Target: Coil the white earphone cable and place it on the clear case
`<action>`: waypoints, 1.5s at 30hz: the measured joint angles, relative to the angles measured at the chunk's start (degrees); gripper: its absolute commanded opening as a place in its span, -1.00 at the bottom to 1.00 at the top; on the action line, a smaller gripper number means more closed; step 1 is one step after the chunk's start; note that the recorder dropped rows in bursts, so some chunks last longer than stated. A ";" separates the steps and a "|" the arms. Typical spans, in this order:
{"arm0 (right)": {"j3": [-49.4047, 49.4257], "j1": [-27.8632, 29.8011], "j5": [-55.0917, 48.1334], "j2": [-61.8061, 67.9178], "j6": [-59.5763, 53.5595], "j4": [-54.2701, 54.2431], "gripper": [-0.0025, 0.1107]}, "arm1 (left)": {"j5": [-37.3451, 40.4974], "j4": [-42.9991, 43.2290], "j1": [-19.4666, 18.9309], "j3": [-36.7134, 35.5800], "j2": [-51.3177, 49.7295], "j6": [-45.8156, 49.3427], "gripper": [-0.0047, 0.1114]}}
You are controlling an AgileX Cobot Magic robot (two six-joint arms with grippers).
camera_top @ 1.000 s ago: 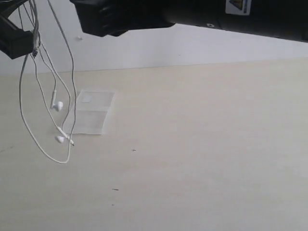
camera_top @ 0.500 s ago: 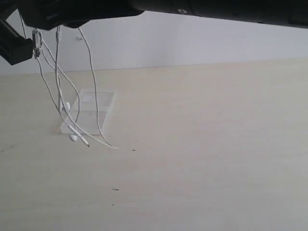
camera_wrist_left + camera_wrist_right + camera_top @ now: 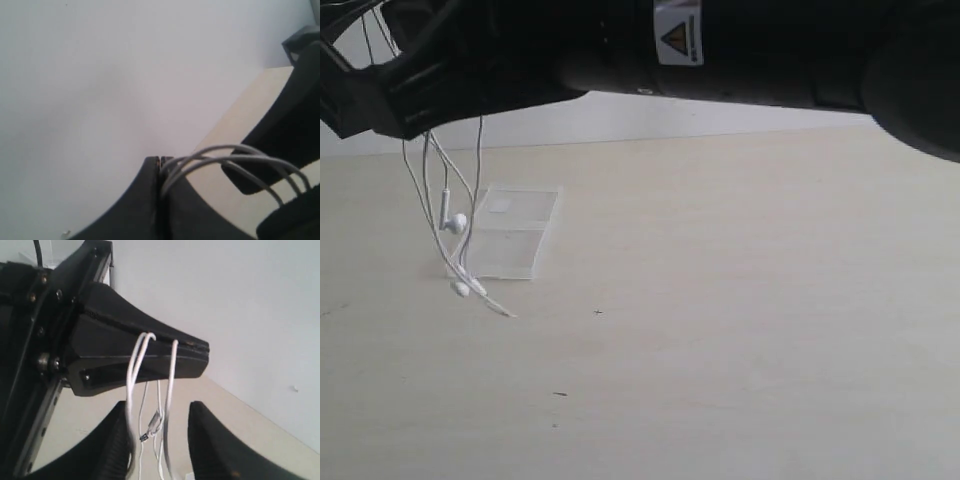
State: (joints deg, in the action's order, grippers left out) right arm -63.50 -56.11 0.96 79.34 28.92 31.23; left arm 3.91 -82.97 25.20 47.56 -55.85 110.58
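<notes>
The white earphone cable point(image 3: 455, 222) hangs in several loops from my left gripper point(image 3: 350, 110), high at the far left. Its jaws are shut on the strands point(image 3: 225, 150) in the left wrist view. Both earbuds dangle low, one point(image 3: 461, 289) near the table beside the clear case point(image 3: 510, 235), which lies flat on the table. My right gripper point(image 3: 425, 115) has reached across to the left. In the right wrist view it point(image 3: 157, 440) stands open around the hanging strands point(image 3: 171, 385), just below the left gripper point(image 3: 200, 352). One strand lies against a right finger point(image 3: 117, 450).
The right arm point(image 3: 720, 50) spans the top of the exterior view as a thick black bar. A white wall point(image 3: 720, 120) rises behind the pale table point(image 3: 740, 330).
The right arm has swept left and lower, up to the left gripper. The hanging cable swung right, then settled back beside the case with its loops drawn shorter.
</notes>
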 measured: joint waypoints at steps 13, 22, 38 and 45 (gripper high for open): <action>0.00 0.00 -5.43 0.62 -1.35 -0.10 -0.03 | 0.00 -0.55 0.00 0.00 1.32 0.14 -0.92; 0.00 0.00 -9.39 0.62 -1.58 -2.45 0.17 | 0.12 7.07 0.00 0.00 1.73 3.90 -0.92; 0.00 -0.13 -15.46 0.62 -3.35 -9.96 0.17 | 0.63 25.84 0.00 0.00 1.73 4.66 -0.92; 0.00 -2.44 -14.89 0.62 -8.80 -14.33 0.17 | 2.55 31.62 0.00 0.00 1.73 4.85 -0.92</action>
State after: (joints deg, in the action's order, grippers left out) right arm -63.50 -58.55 -13.94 79.96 20.12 16.90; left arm 6.47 -51.35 25.20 47.56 -54.12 115.44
